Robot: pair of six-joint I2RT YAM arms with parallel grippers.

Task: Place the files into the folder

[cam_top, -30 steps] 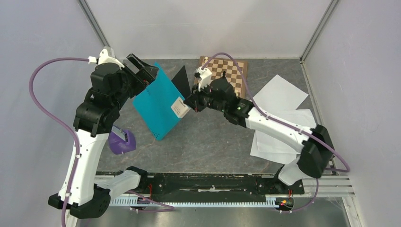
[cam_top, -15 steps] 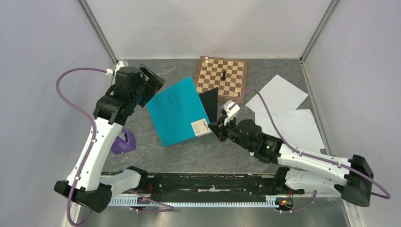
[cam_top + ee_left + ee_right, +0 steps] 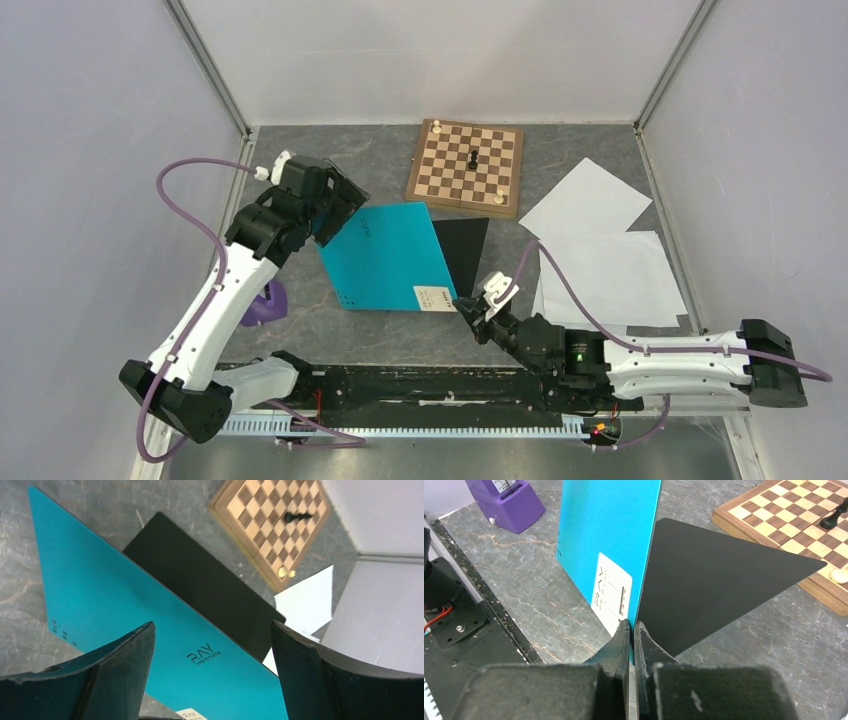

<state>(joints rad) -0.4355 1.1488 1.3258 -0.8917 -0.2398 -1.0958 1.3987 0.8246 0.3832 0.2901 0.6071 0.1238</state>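
While the right gripper [image 3: 631,626] is pinching the folder [image 3: 385,255] by its cover's corner, the left gripper [image 3: 338,205] is hovering wide open.
Out on the table [image 3: 400,335], the files [image 3: 610,275] are lying near its right side.

The folder [image 3: 385,258] is held up over mid-table, with its inner flap showing to the right of its cover. The chessboard [image 3: 465,167] sits behind it, and the paper sheets [image 3: 600,270] lie overlapping to its right. The metronome [image 3: 266,305] stands to its left, partly behind the left arm. The left gripper [image 3: 338,207] is spread wide at the folder's far left corner, seemingly above it. The right gripper [image 3: 463,303] pinches the near right corner.
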